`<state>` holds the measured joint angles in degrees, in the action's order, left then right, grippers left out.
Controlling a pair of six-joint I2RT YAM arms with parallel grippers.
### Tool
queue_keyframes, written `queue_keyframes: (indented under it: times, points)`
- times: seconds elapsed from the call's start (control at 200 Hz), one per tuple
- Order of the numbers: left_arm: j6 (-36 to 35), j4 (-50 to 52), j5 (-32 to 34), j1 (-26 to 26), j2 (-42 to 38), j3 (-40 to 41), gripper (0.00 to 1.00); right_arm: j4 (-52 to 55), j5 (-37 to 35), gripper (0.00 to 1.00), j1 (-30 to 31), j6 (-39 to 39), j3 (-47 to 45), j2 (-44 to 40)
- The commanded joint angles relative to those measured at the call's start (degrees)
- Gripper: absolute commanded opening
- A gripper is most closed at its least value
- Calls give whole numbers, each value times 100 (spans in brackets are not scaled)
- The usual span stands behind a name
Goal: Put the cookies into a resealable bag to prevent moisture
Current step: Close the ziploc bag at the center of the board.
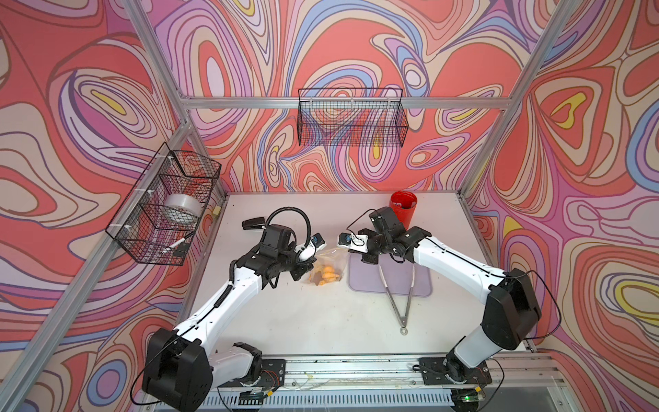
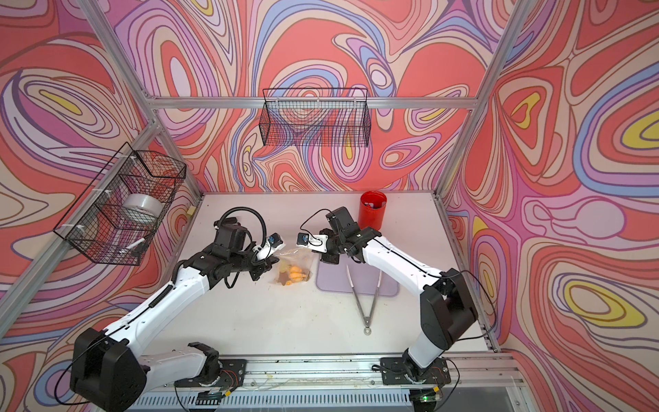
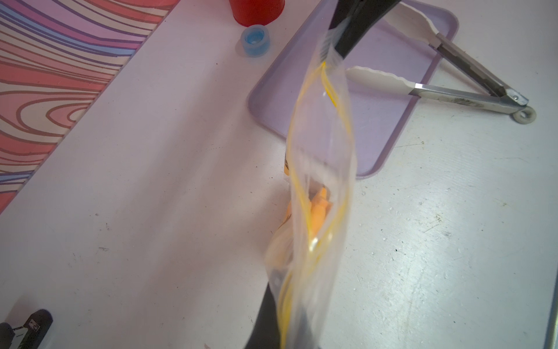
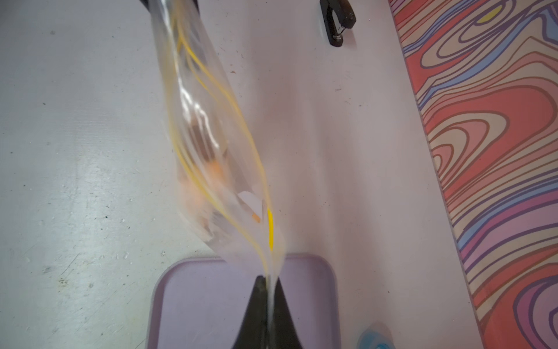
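Right wrist view shows the right gripper (image 4: 267,290) pinched shut on one end of the resealable bag (image 4: 211,136), at its yellow zip edge; the left gripper (image 3: 280,320) clamps the opposite end, probably stretching the gaping mouth so the strips meet. The cookies (image 3: 321,201) lie inside, low between both jaw pairs, beside the lavender tray (image 3: 392,130).
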<state>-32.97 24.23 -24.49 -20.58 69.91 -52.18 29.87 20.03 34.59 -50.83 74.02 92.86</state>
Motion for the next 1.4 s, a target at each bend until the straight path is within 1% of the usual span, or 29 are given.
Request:
queue_keyframes:
  times: [0.0, 0.07, 0.175, 0.235, 0.305, 0.345, 0.451, 0.461, 0.496, 0.576, 0.606, 0.636, 0.676, 0.686, 0.716, 0.796, 0.926, 1.016, 1.092, 1.137, 1.222, 1.392]
  points:
    - [-139, 39, -212, 69, 32, -187, 0, 179, 17, 0, 24, -76, 33, 23]
    - [-157, 73, -272, 88, 45, -211, 0, -23, -238, 0, 30, 62, -7, 29]
    - [-177, 113, -373, 109, 75, -228, 0, -34, -346, 0, 25, 168, 59, 92]
    - [-166, 117, -421, 131, 107, -227, 0, 49, -219, 0, 32, 178, 97, 116]
    - [-149, 113, -493, 141, 128, -211, 0, 72, -83, 3, 32, 247, 130, 135]
    - [-115, 71, -520, 151, 128, -189, 0, 72, 14, 0, 32, 295, 122, 125]
    - [39, -140, -541, 167, 96, -88, 0, 371, 440, 0, 33, 385, 239, 153]
    - [61, -162, -546, 166, 83, -74, 3, 404, 478, 0, 31, 408, 252, 158]
    - [137, -276, -567, 168, 44, 0, 17, 559, 623, 0, 25, 462, 336, 175]
    - [259, -552, -655, 164, -116, 185, 37, 1039, 871, 0, 22, 525, 600, 297]
    - [309, -626, -687, 168, -158, 240, 42, 1207, 917, 0, 26, 567, 710, 365]
    - [338, -672, -720, 168, -193, 272, 44, 1340, 944, 0, 27, 612, 801, 421]
    - [342, -655, -754, 164, -208, 282, 41, 1464, 944, 0, 24, 669, 895, 488]
    - [339, -649, -764, 167, -208, 275, 39, 1485, 944, 0, 16, 681, 913, 494]
    - [335, -599, -757, 168, -199, 259, 29, 1560, 925, 0, 13, 705, 962, 532]
    - [306, -498, -692, 168, -181, 221, 0, 1690, 887, 0, 5, 749, 1068, 590]
    - [183, -178, -655, 204, -282, 119, 0, 2163, 1071, 0, -92, 736, 1375, 645]
    - [23, 216, -812, 298, -362, -51, 0, 2444, 1277, 0, -211, 700, 1548, 637]
    - [-132, 589, -950, 375, -314, -237, 0, 2370, 1163, 0, -210, 667, 1509, 578]
    - [-235, 806, -1063, 410, -232, -353, 0, 2120, 1026, 0, -207, 739, 1412, 522]
    - [-352, 1079, -1241, 448, -5, -549, 0, 1425, 748, 18, -194, 895, 1117, 382]
    - [-500, 1217, -1426, 471, 517, -801, 0, 16, 15, 44, 99, 758, 346, 76]
